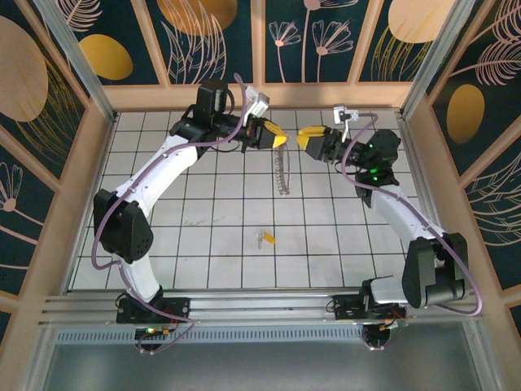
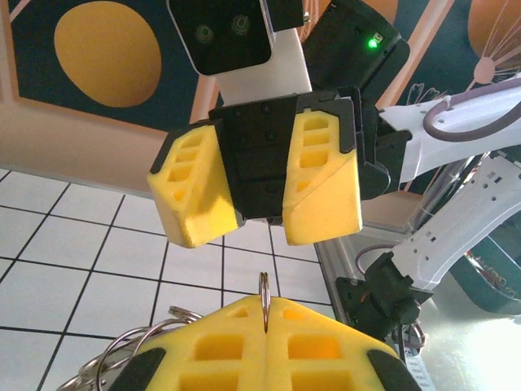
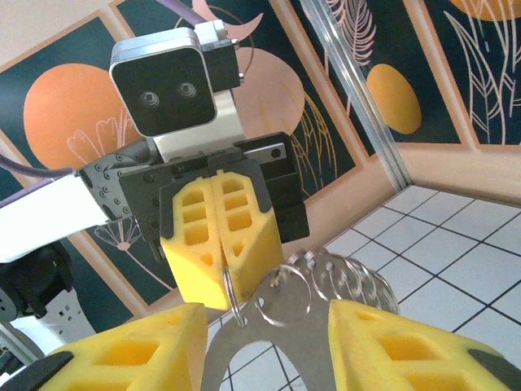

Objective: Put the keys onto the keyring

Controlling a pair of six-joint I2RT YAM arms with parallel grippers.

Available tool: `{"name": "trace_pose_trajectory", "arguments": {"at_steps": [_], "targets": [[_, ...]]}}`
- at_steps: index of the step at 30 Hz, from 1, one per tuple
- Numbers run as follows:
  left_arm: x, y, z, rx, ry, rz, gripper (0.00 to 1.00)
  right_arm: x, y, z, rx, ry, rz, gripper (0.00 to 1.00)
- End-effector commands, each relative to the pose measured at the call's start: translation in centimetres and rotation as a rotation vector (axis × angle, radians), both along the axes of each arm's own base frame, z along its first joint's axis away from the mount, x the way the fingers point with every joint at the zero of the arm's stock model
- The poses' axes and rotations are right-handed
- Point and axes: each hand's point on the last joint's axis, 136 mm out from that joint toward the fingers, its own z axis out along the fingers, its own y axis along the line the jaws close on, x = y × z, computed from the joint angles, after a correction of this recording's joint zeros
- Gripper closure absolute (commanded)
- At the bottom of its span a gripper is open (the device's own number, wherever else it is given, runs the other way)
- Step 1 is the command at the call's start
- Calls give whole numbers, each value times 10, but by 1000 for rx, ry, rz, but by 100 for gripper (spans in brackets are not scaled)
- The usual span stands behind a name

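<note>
The left gripper (image 1: 278, 138) is clamped shut on the end ring of the keyring (image 1: 282, 173), a string of linked metal rings trailing from it over the table (image 1: 203, 244). The key (image 1: 264, 238), with its orange tag, lies on the tiles on the near side of the keyring, well apart from it. The right gripper (image 1: 306, 140) hovers just right of the keyring's held end, jaws partway apart and gripping nothing.

a robotics lab test cell: 2 arms (image 1: 163, 171) bolted to an aluminium rail (image 1: 244, 305), a white tiled tabletop (image 1: 220, 244), boxed in by leaf-patterned wall panels (image 1: 195, 32).
</note>
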Motion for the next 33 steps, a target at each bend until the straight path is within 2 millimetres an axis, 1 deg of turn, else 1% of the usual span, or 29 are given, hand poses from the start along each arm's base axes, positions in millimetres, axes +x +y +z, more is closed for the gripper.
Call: {"name": "trace_pose_trajectory", "arguments": {"at_steps": [1, 9, 13, 18, 27, 31, 33], "targets": [[-5, 0, 12, -31, -25, -46, 100, -3, 8, 15, 1, -74, 35, 58], [-5, -1, 13, -35, -21, -47, 100, -2, 19, 13, 1, -67, 63, 64], [-5, 0, 13, -35, -22, -47, 100, -5, 20, 13, 1, -71, 68, 71], [-5, -1, 13, -37, -22, -46, 100, -7, 23, 13, -2, -72, 77, 71], [-3, -2, 13, -38, -20, -44, 100, -9, 27, 15, -5, -77, 86, 68], [-3, -2, 14, -41, -22, -45, 100, -9, 27, 14, -7, -74, 85, 77], [-3, -2, 14, -41, -22, -45, 100, -8, 27, 13, -11, -72, 81, 85]]}}
